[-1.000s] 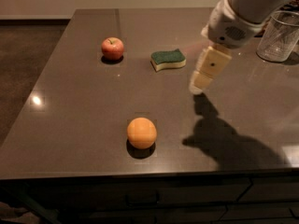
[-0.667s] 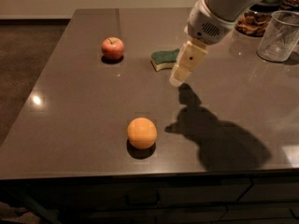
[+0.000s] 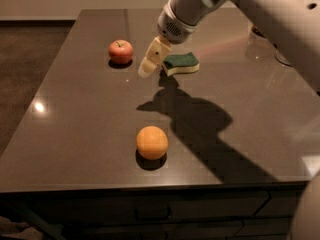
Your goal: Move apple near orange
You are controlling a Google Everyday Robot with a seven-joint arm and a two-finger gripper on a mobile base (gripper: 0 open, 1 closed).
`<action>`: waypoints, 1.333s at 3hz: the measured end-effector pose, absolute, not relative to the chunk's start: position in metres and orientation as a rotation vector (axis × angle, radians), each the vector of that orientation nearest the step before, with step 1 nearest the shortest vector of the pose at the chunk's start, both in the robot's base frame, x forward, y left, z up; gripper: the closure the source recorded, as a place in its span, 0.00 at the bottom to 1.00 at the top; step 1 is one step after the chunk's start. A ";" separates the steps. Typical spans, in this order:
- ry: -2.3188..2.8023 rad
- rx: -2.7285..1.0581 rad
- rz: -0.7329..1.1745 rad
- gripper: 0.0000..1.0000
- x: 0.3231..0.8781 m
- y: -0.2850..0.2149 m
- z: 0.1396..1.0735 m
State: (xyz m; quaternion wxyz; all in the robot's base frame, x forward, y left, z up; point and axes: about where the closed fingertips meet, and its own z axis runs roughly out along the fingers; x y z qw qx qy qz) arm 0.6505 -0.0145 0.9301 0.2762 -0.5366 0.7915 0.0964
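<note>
the only container in sight is a clear glass (image 3: 280, 58) at the far right of the dark table (image 3: 75, 134), mostly hidden behind the robot's arm (image 3: 240, 4); what it holds cannot be told. the arm comes in from the upper right as a thick pale limb, narrows to a rounded wrist above the far middle of the table, and slants down and to the left. at its end the gripper (image 3: 145, 71) hangs over the tabletop between the apple (image 3: 121, 51) and a green and yellow sponge (image 3: 181, 63), just beside the sponge's left end and a little apart from the apple. it carries nothing that shows, and it is fully open. the apple sits on the far left part of the table, stem up. the orange (image 3: 152, 142) rests near the front edge, well apart from the apple. the arm's shadow lies across the table just to the right of the orange.
</note>
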 end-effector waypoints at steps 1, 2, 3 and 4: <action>2.116 -1.407 0.305 0.00 0.679 0.028 0.922; 2.106 -1.395 0.328 0.00 0.703 0.065 0.912; 2.112 -1.399 0.331 0.00 0.724 0.087 0.899; 2.137 -1.400 0.344 0.00 0.742 0.097 0.878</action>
